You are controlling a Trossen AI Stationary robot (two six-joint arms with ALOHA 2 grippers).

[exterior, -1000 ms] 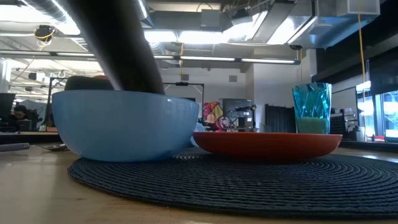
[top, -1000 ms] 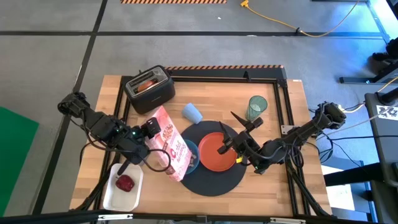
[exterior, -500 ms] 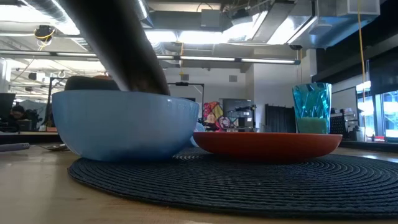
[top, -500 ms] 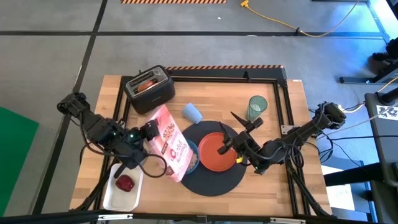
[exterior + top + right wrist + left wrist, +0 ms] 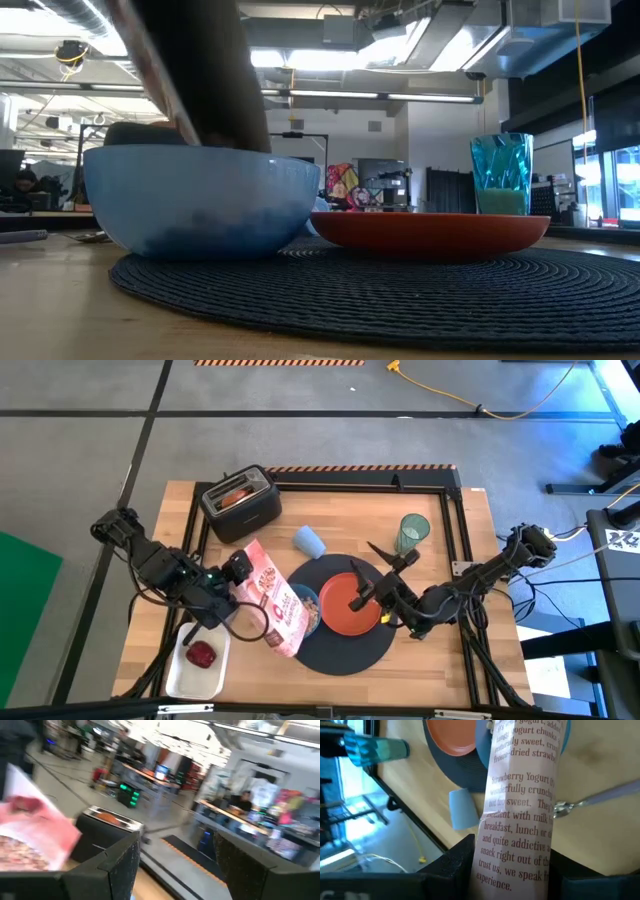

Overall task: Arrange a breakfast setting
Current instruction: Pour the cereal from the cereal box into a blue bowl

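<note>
My left gripper (image 5: 236,572) is clamped on the flat, glossy cereal bag (image 5: 270,595), tilted mouth-down over the smooth blue bowl (image 5: 200,200) on the woven mat (image 5: 400,290) to pour. Further right, my right gripper (image 5: 372,573) hovers over the orange plate (image 5: 345,605), fingers parted, holding nothing.

A pink cereal bag (image 5: 270,592) with red lettering tilts over the blue bowl (image 5: 200,198), beside the orange plate (image 5: 352,604) on the dark-grey woven mat (image 5: 400,290).
</note>
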